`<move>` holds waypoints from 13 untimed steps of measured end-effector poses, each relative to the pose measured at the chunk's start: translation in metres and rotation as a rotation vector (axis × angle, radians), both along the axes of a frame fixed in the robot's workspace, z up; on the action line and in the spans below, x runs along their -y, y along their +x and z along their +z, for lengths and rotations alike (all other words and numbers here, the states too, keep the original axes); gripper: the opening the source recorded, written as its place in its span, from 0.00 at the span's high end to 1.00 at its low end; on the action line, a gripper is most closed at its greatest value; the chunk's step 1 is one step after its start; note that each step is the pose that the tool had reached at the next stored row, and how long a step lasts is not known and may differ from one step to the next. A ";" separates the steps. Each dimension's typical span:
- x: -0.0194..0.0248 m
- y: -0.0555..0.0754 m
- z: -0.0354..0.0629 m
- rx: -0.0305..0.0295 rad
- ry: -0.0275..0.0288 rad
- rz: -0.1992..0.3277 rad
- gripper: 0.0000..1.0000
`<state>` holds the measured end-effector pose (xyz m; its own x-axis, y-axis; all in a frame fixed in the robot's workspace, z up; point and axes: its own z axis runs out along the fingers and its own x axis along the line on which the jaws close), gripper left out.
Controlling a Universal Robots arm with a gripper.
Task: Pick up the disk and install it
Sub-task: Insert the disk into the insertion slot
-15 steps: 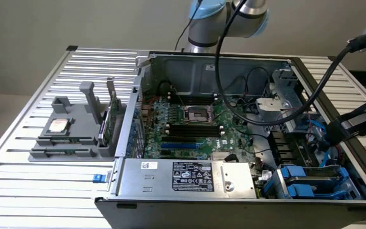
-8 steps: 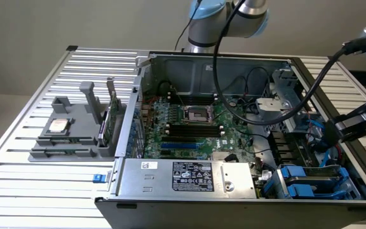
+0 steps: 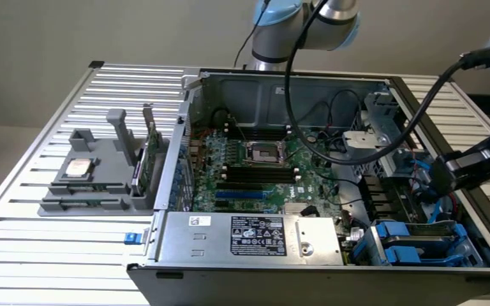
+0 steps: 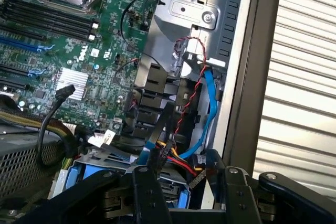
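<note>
exterior view, disk [image 3: 420, 239] in case [image 3: 228, 271] corner, wrist view, pincer [image 4: 187, 177] partly open

arm [image 3: 305, 25]: one
gripper [image 4: 188, 195]: one
fingers [image 4: 144, 192]: two
disk [image 3: 422, 237]: one, in its blue carrier
case [image 3: 228, 271]: one
motherboard [image 3: 262, 182]: one
CPU socket [image 3: 262, 152]: one
memory slots [image 4: 47, 17]: four, as far as can be told
blue slots [image 4: 21, 43]: two
heatsink [image 4: 72, 82]: one
power supply [image 3: 254, 236]: one
blue cable [image 4: 210, 103]: one
red-black wire [image 4: 191, 87]: one twisted pair
rack [image 3: 92, 197]: one
CPU chip [image 3: 78, 167]: one
green card [image 3: 141, 172]: one
blue clip [image 3: 131, 237]: one
table [image 3: 58, 268]: one
</note>
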<state>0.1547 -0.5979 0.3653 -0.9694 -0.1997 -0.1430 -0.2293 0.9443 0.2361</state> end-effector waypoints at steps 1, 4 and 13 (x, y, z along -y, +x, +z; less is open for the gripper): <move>0.0000 0.000 0.0000 -0.0023 0.0002 -0.007 0.52; 0.0001 0.000 -0.0001 -0.0074 0.0007 -0.028 0.52; 0.0026 -0.014 0.0001 -0.0094 0.0004 -0.049 0.52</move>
<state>0.1407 -0.6005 0.3654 -0.9792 -0.1522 -0.1339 -0.1810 0.9541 0.2384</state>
